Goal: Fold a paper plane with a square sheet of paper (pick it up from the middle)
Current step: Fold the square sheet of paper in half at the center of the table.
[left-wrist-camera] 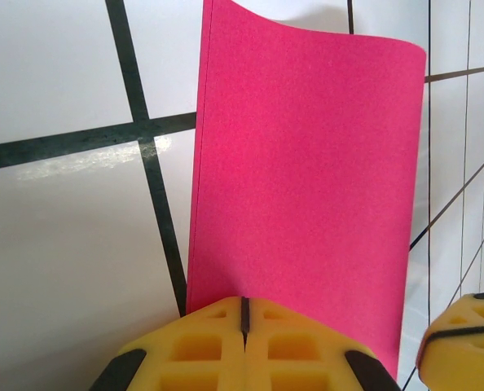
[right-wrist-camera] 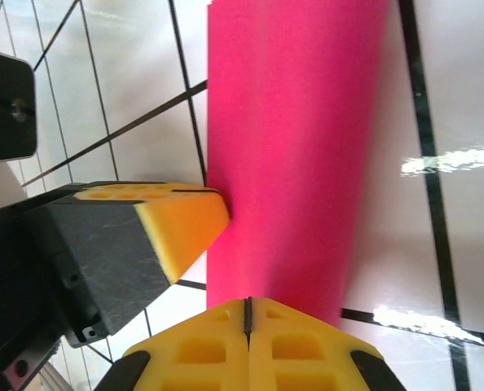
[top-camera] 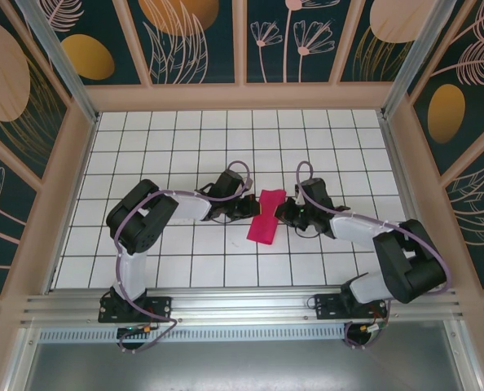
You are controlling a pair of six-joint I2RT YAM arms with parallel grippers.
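**Both grippers closed at the sides of a folded pink sheet, mid-table**

I am watching from above and behind the arms. The sheet of paper [top-camera: 266, 217], magenta-pink and folded into a narrow strip, is lying near the middle of the white tiled table [top-camera: 185, 163]. Its long axis is running from about 1 o'clock to 7 o'clock.

The left gripper [top-camera: 247, 208] is sitting just beside the strip at its 9 o'clock side. The right gripper [top-camera: 286, 213] is sitting opposite at the 3 o'clock side. Both arms are reaching inward from their bases at 6 o'clock.

Through the left wrist camera, the yellow jaws are pressing fully together, with only a thin dark seam between them. The paper is spreading out flat beyond their tips toward 12 o'clock, and its far edge is bowing in a curve. The sheet is not passing into the seam, so the jaws are gripping nothing. I cannot tell whether the tips are pushing down on it. A yellow tip of the right gripper is peeking in at 5 o'clock.

Through the right wrist camera, the jaws are likewise closed tight on nothing, with the pink strip stretching away from their tips toward 12 o'clock. The left gripper's yellow tip is coming in from 9 o'clock and touching the strip's edge.
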